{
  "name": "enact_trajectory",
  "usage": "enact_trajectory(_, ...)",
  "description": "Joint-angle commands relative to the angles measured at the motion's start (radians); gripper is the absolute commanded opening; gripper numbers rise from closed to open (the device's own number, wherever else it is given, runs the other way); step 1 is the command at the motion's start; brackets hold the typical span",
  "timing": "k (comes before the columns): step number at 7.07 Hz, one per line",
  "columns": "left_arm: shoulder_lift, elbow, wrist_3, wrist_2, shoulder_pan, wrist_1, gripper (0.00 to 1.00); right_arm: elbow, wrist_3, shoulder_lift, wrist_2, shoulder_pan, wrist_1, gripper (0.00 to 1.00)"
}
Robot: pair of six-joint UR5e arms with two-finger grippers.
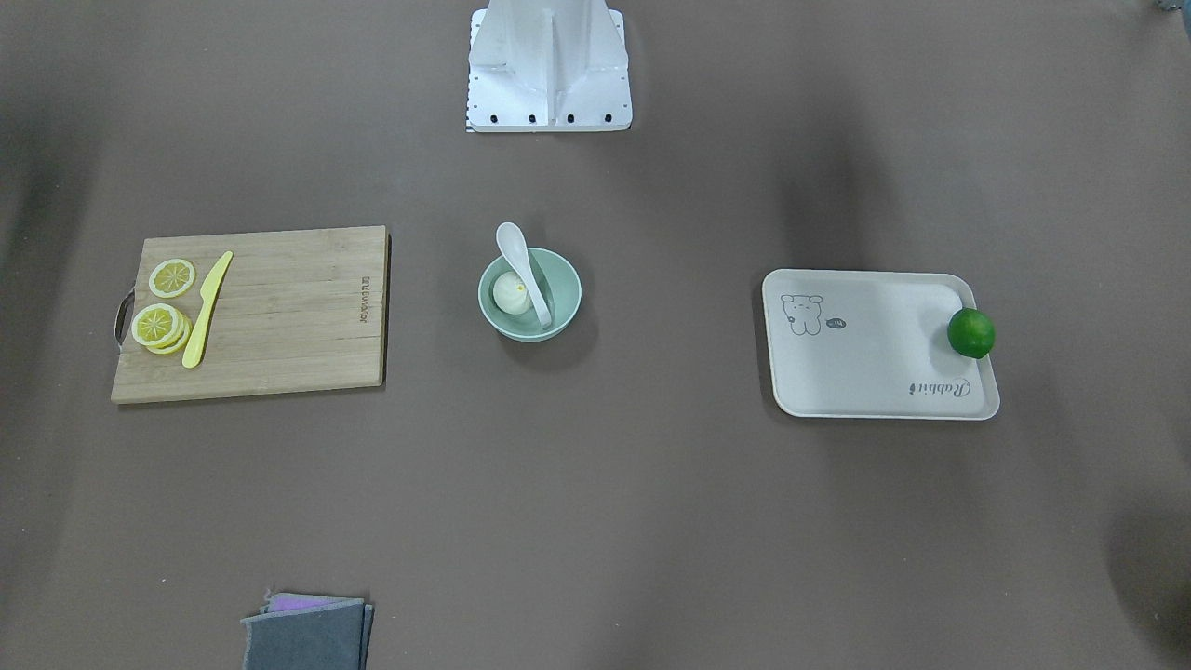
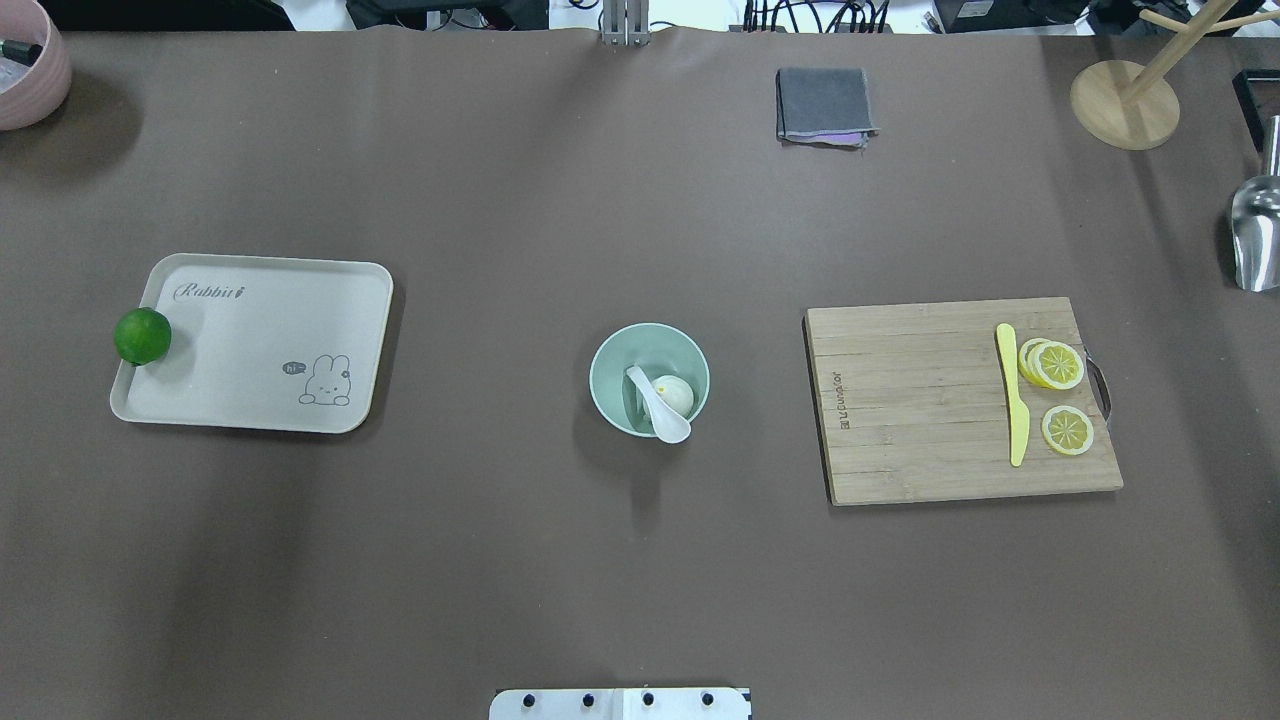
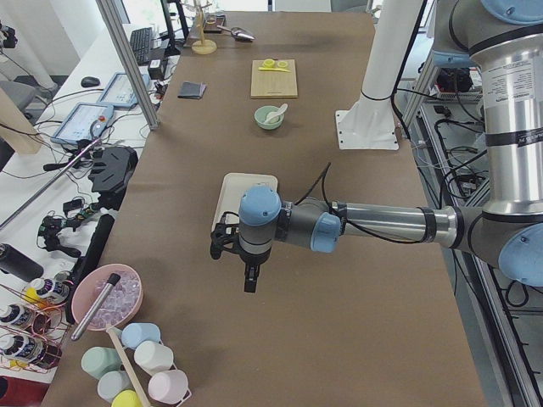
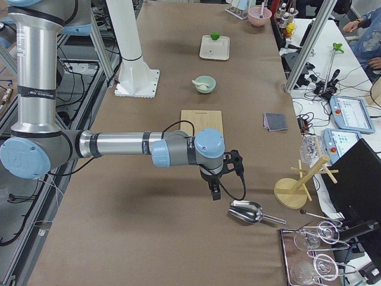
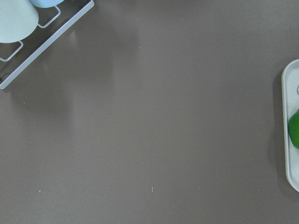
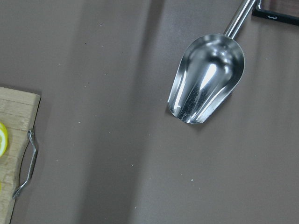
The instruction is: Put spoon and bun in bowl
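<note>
Well, the glossy white spoon point(image 1: 526, 274) leans in the smooth round mint bowl point(image 1: 568, 284), beside the pleated bun point(image 1: 509, 294). Whether the left hand point(image 3: 249, 284) or the right hand point(image 4: 215, 192) is open, I cannot tell.

My overhead and front cameras look steeply down from opposite sides, sharing the bowl point(image 2: 630, 350); side cameras look along the desk point(image 2: 500, 560) from each end; wrist cameras sit close above it.

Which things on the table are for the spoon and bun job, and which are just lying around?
For the job:
bowl
spoon, already in the bowl
bun, already in the bowl

Just lying about:
cutting board
lemon slices
yellow knife
tray
lime
grey cloth
metal scoop
</note>
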Motion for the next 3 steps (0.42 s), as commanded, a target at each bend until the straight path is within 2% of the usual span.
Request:
enact_trajectory(1,-0.001,-0.005,0.0,0.0,0.0,-0.002,0.98,-0.001,-0.002,-0.003,-0.004,0.0,0.001,1.0)
enact_trajectory(3,-0.001,-0.011,0.001,-0.002,-0.001,-0.005,0.98,-0.001,-0.002,-0.001,-0.004,0.0,0.001,1.0)
